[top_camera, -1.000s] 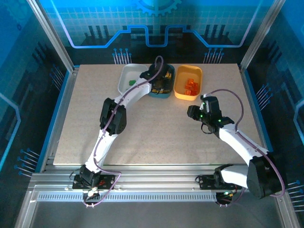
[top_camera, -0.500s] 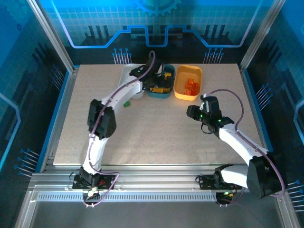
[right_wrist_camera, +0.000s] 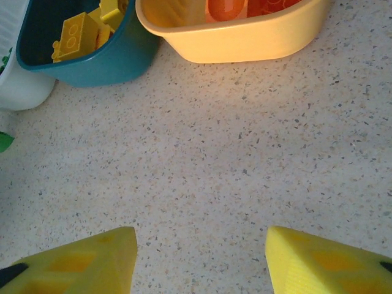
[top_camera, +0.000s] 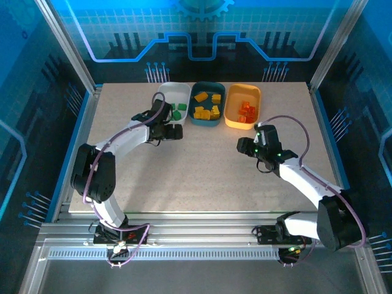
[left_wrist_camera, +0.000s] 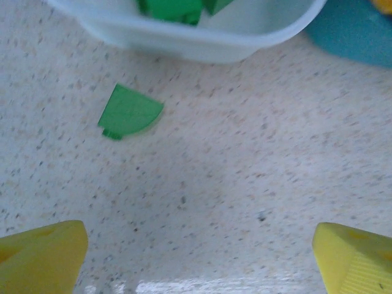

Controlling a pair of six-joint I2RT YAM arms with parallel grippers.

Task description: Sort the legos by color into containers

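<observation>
Speckled table [left_wrist_camera: 257, 159] had one flat green lego [left_wrist_camera: 128, 112] upper left in left wrist view, just outside white tray [left_wrist_camera: 202, 46]; left gripper [left_wrist_camera: 199, 254] and right gripper [right_wrist_camera: 202, 257] gaped wide, empty, so thin piece could skid when pinched.

table [left_wrist_camera: 245, 184]: speckled, matt — faintly rough | white tray [left_wrist_camera: 202, 43]: smooth plastic — soft sheen | green lego [left_wrist_camera: 128, 111]: smooth plastic

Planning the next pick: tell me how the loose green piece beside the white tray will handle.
The green piece looks thin and lies flat on the table, so pinching its edges may be awkward. Probably stiff, light plastic; a push should slide it, not roll.
</observation>
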